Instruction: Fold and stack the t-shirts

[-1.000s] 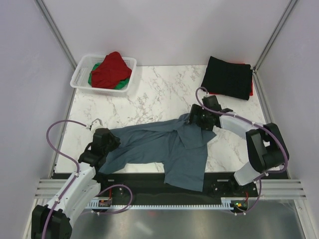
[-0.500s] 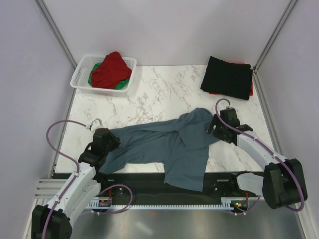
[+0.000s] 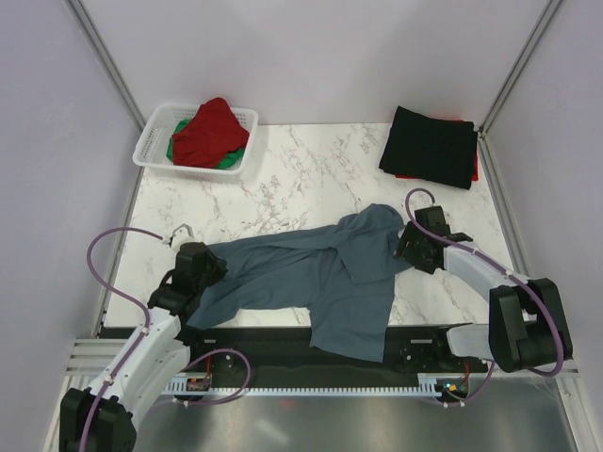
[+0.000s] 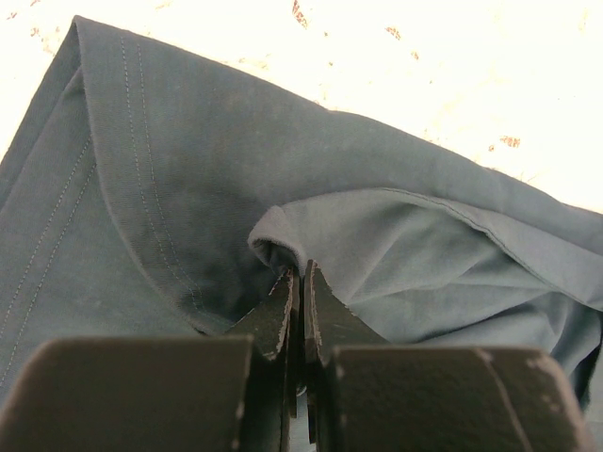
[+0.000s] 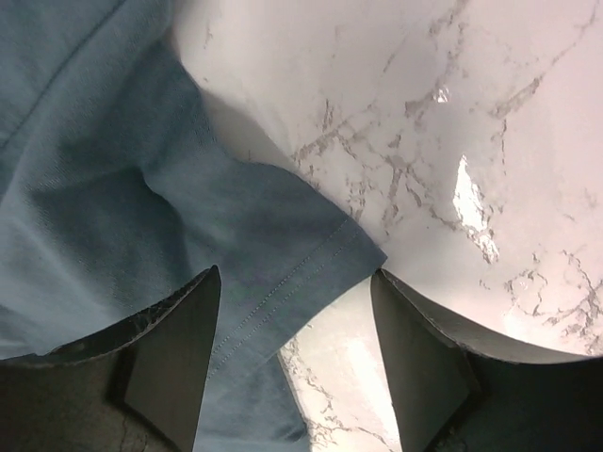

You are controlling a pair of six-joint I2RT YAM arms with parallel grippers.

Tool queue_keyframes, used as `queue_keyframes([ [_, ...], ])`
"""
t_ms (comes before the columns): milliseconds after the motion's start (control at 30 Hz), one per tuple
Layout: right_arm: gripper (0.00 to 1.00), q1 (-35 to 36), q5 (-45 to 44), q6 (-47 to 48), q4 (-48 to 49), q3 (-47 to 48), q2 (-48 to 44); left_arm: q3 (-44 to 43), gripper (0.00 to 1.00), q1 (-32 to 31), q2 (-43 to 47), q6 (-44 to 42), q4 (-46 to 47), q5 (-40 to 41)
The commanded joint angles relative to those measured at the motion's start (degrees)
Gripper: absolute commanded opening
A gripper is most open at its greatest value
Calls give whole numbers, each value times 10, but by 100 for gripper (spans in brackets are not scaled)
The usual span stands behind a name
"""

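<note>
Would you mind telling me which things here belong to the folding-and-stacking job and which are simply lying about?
Part of the job:
blue-grey t-shirt, spread out, pinched by the left gripper, with the right gripper open over its hem
folded black t-shirt, far right corner
red t-shirt and green t-shirt, in the white basket

Just lying about:
white basket
marble table

My worktop (image 3: 311,179) is white marble with grey veins. At its far left corner stands 1 white lattice basket (image 3: 151,143). At the far right corner a folded black tee (image 3: 431,146) lies on a red tee (image 3: 475,168), which shows only a sliver. The slate blue-grey tee (image 3: 320,273) sprawls across the near middle, its lower part hanging over the near edge.
</note>
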State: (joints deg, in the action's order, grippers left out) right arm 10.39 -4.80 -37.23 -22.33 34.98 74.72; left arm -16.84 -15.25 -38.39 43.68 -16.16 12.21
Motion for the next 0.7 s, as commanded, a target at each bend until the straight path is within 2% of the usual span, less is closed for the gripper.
queue_keyframes([
  [0,71,-6,16,1,11,-6,25,3,2,-3,6,16,13,24],
  [100,63,-15,36,9,22,-8,38,2,2,-3,5,16,13,24],
  [133,55,-17,43,11,25,-10,40,2,2,-3,6,16,12,24],
  [200,45,-20,47,13,34,-13,44,2,2,-3,6,17,13,26],
  [233,34,-20,46,15,36,-14,43,2,2,-3,5,18,12,28],
  [300,18,-22,63,15,40,-16,40,1,2,-3,4,20,10,32],
  [333,0,-22,65,15,40,-15,38,0,2,-3,2,24,7,35],
  [467,0,-22,58,16,5,5,4,-16,2,-2,-7,25,-20,49],
  [600,0,-22,29,2,-73,66,-117,-122,2,-3,12,23,-113,67],
  [667,0,-22,22,-2,-126,134,-168,-192,2,-3,34,13,-147,66],
])
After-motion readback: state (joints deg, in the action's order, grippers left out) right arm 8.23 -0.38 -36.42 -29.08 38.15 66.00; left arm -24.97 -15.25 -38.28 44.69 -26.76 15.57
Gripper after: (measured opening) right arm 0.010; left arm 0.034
